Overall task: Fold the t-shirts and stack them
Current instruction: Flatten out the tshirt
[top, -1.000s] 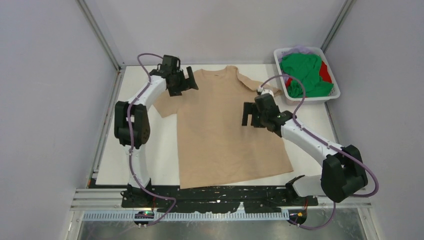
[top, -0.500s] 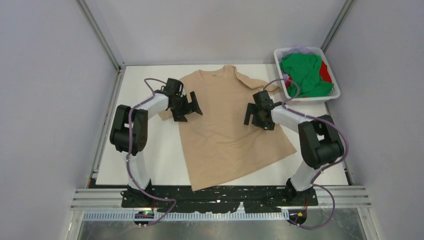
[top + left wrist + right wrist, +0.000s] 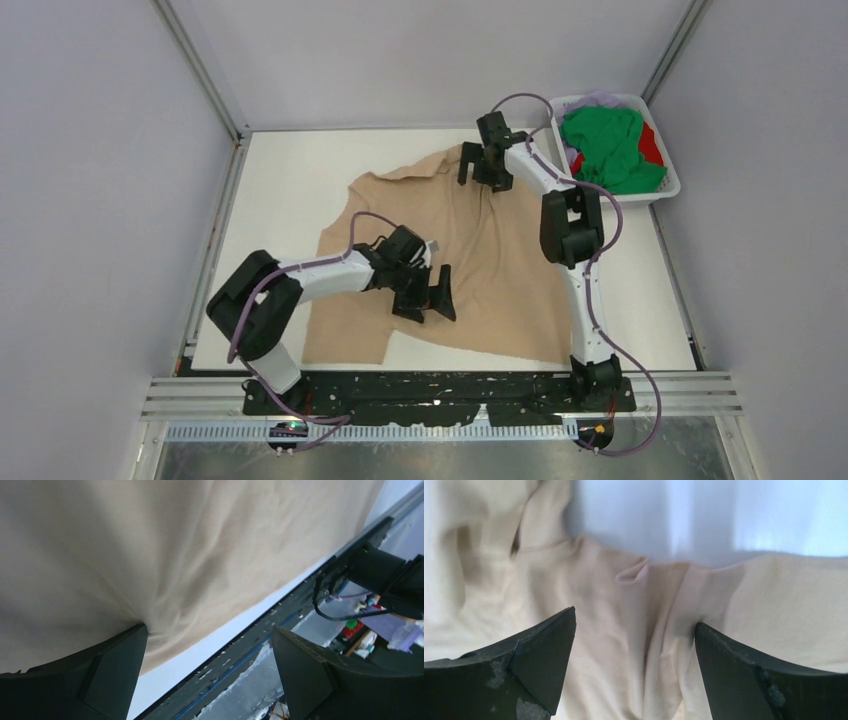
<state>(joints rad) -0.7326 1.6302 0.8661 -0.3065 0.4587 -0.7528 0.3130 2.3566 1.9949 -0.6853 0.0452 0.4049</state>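
The large beige t-shirt point(image 3: 440, 230) lies spread and wrinkled on the white table, skewed, with its hem toward the right. My left gripper point(image 3: 430, 303) is open low over the shirt's near middle. In the left wrist view point(image 3: 208, 630) one finger point(image 3: 100, 675) presses the beige cloth point(image 3: 150, 545) close to its side edge, and nothing is between the jaws. My right gripper point(image 3: 483, 175) is open at the shirt's far edge. In the right wrist view point(image 3: 635, 619) it straddles a bunched fold of the cloth point(image 3: 644, 645). Green point(image 3: 605, 145), red point(image 3: 650, 143) and lilac point(image 3: 600, 99) shirts lie in the basket.
The white slatted basket point(image 3: 668, 188) stands at the back right corner, just right of my right arm. Bare white table point(image 3: 280, 180) shows left of the shirt and at the right point(image 3: 640, 300). The black base rail point(image 3: 440, 390) runs along the near edge. Grey walls enclose the table.
My left gripper has swept from the shirt's far left toward the near middle. My right gripper has moved back to the far edge. The shirt has been dragged, skewed and wrinkled.
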